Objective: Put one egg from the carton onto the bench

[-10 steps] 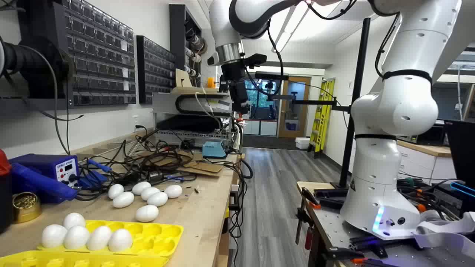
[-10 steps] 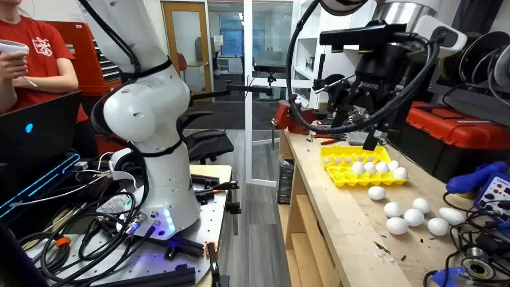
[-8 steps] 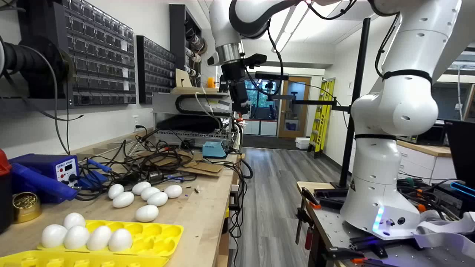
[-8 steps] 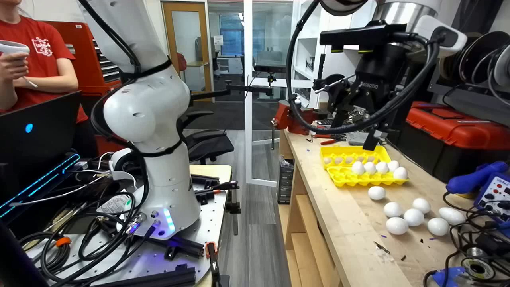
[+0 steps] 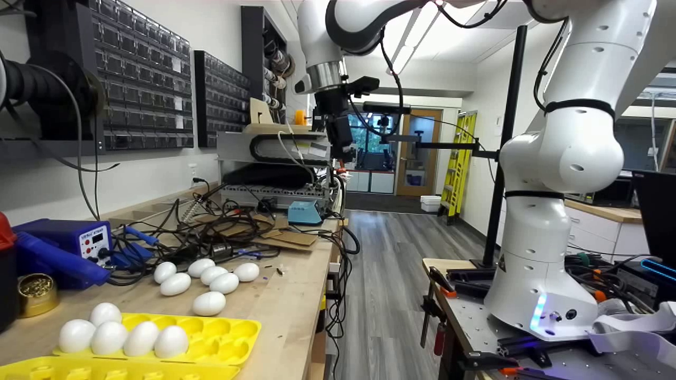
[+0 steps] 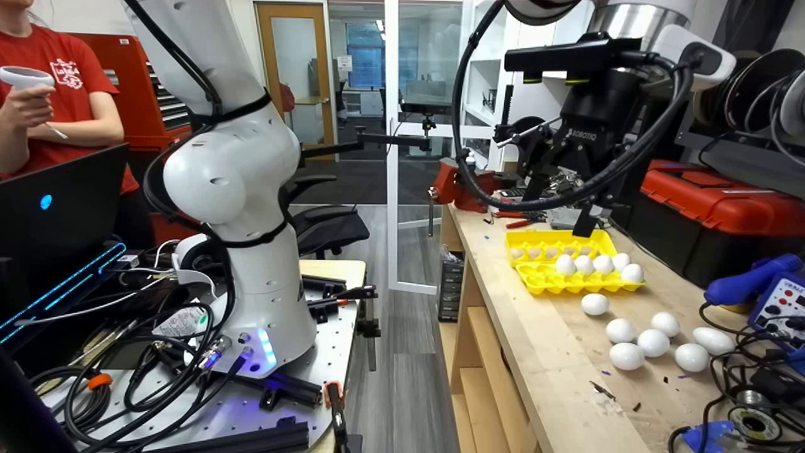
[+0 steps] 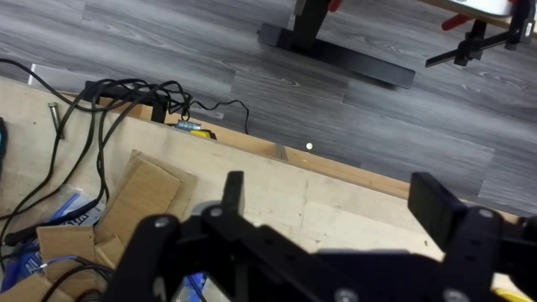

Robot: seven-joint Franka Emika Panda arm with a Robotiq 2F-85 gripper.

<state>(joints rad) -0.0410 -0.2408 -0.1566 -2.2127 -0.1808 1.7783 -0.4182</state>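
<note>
The yellow carton [image 5: 245,330] lies open on the bench [image 5: 280,311], with several white eggs [image 5: 171,342] in its cups. It also shows in an exterior view [image 6: 531,281], its lid open flat behind the eggs. Several more eggs lie loose on the bench; the nearest loose egg [image 5: 208,304] is close beside the carton. My gripper [image 7: 329,195] is open and empty, high above the bench [image 7: 289,180] near its front edge. In an exterior view the gripper [image 5: 344,153] hangs far beyond the carton. A yellow sliver at the wrist view's lower right may be the carton.
Tangled cables [image 5: 227,224], cardboard [image 5: 290,237] and a blue soldering station [image 5: 90,248] stand on the bench. A red and black toolbox [image 6: 723,214] and a red vise [image 6: 456,185] are at the far end. A person [image 6: 69,94] stands beyond the laptop [image 6: 63,201].
The arm, gripper, carton and eggs show no visible movement. The person's hand with the white controller has shifted slightly to the right.
</note>
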